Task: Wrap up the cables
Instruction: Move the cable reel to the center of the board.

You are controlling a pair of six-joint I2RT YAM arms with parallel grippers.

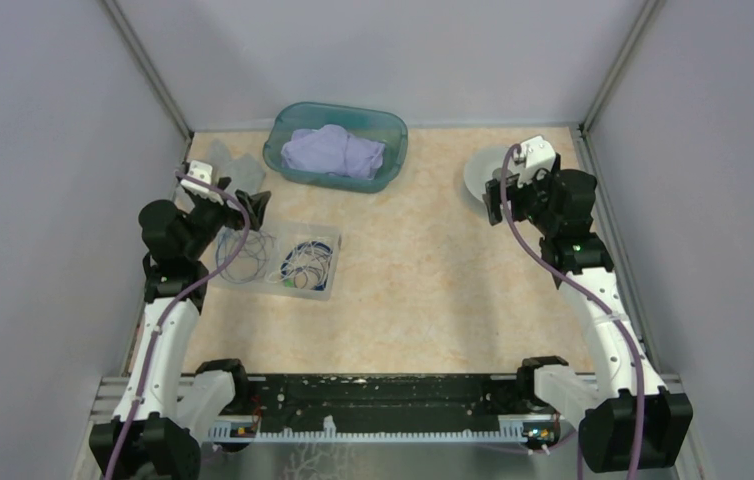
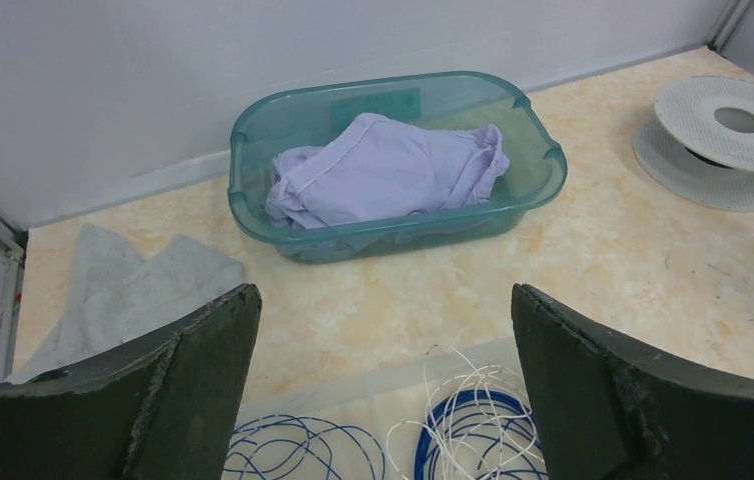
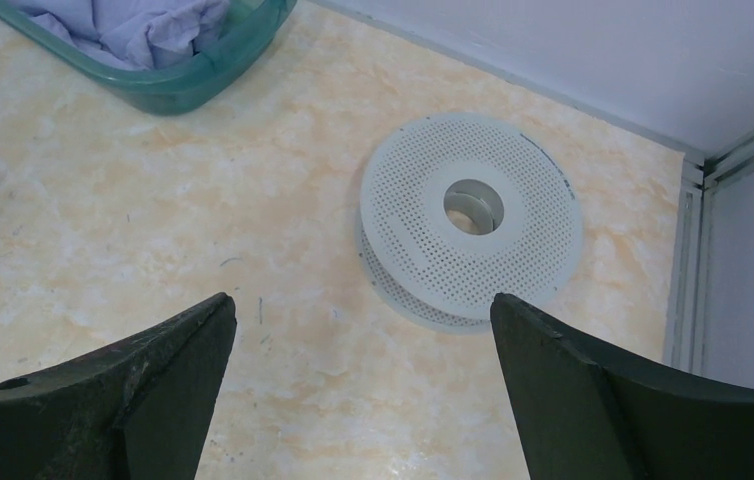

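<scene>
The cables lie as loose loops in a shallow clear tray (image 1: 325,290) at the left of the table: a thin blue tangle (image 1: 243,258) (image 2: 298,452) and a blue coil mixed with whitish wire (image 1: 308,262) (image 2: 473,420). My left gripper (image 1: 233,212) (image 2: 383,298) hangs high above the tray's far edge, open, with nothing between its fingers. My right gripper (image 1: 513,205) (image 3: 363,302) is open and empty over bare table at the far right, just short of a white perforated spool (image 1: 478,175) (image 3: 471,215) (image 2: 728,130) lying flat.
A teal plastic basin (image 1: 399,150) (image 2: 543,180) (image 3: 203,80) with a lilac cloth (image 1: 333,150) (image 2: 383,170) in it stands at the back middle. A grey cloth (image 1: 228,165) (image 2: 123,280) lies in the back left corner. Walls close in the left, back and right sides.
</scene>
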